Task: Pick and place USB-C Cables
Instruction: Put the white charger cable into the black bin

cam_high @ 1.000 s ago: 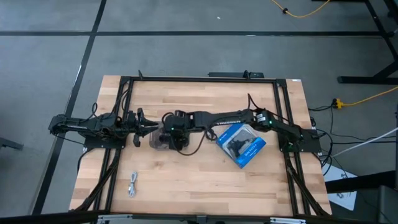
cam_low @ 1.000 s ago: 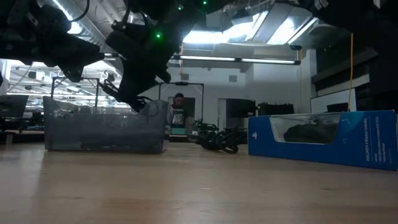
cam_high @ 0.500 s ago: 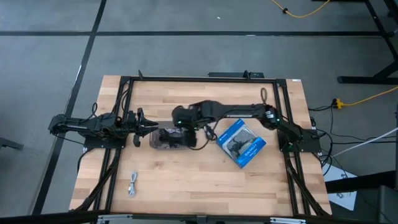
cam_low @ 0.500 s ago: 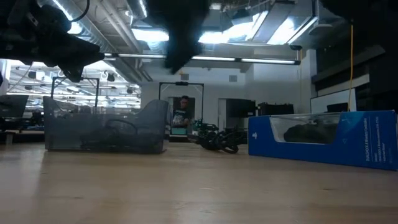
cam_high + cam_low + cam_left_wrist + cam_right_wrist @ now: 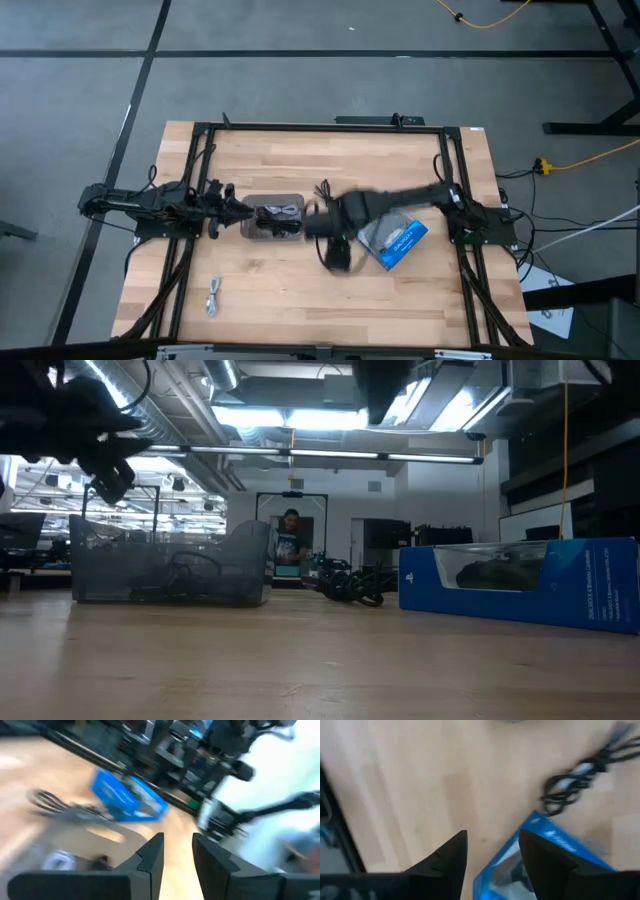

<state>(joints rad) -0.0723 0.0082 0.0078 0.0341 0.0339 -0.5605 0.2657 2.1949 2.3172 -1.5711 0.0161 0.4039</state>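
Observation:
The grey translucent tray (image 5: 272, 218) stands left of the table's middle, with a black cable (image 5: 190, 570) and a pale one (image 5: 287, 210) lying in it. Another black bundled cable (image 5: 580, 772) lies on the wood beside the blue box (image 5: 396, 236) and also shows in the low view (image 5: 350, 588). A grey-white cable (image 5: 214, 295) lies near the near-left corner. My right gripper (image 5: 338, 256) is open and empty, blurred, above the table between tray and box. My left gripper (image 5: 228, 204) is open at the tray's left end.
The blue retail box (image 5: 520, 592) lies right of the middle, at a slant. Black frame rails (image 5: 195, 170) run along the table's left, right and far sides. Bare wood (image 5: 300, 310) stretches along the near edge. A person (image 5: 290, 545) stands in the room far behind.
My right gripper has risen from over the tray, swung toward the far edge, then swept fast toward the near edge and right, ending between tray and box. A black cable now lies in the tray where the gripper was.

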